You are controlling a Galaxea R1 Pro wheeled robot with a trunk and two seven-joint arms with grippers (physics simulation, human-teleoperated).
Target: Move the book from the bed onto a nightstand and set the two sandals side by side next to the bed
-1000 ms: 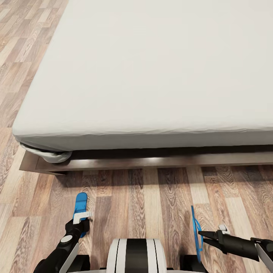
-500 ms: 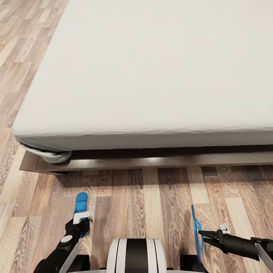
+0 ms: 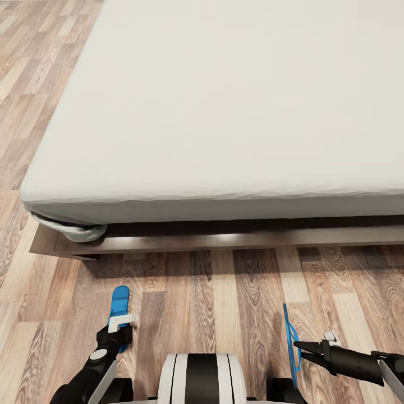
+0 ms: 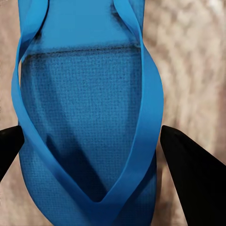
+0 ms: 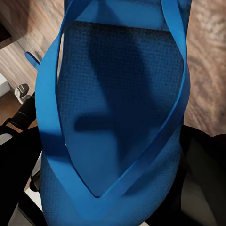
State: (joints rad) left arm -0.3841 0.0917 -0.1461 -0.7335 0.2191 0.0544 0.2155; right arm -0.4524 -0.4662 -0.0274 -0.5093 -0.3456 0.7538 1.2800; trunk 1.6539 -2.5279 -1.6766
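Two bright-blue sandals are held over the wood floor in front of the bed (image 3: 224, 112). My left gripper (image 3: 119, 330) is shut on one sandal (image 3: 119, 300), which points toward the bed. In the left wrist view its black fingers (image 4: 188, 174) press both edges of that sandal (image 4: 84, 117). To the right, my right gripper (image 3: 300, 349) is shut on the other sandal (image 3: 290, 339), seen edge-on. That sandal (image 5: 113, 117) lies close before the right wrist camera. The book and the nightstand are out of view.
The bed's dark brown platform frame (image 3: 168, 242) juts out along the floor below the mattress, with a corner at the left. Plank floor (image 3: 224, 292) lies between the frame and my base (image 3: 201, 379). More floor runs along the bed's left side.
The whole head view has shifted very slightly, so the camera moved. Both arms and both sandals stay where they were.
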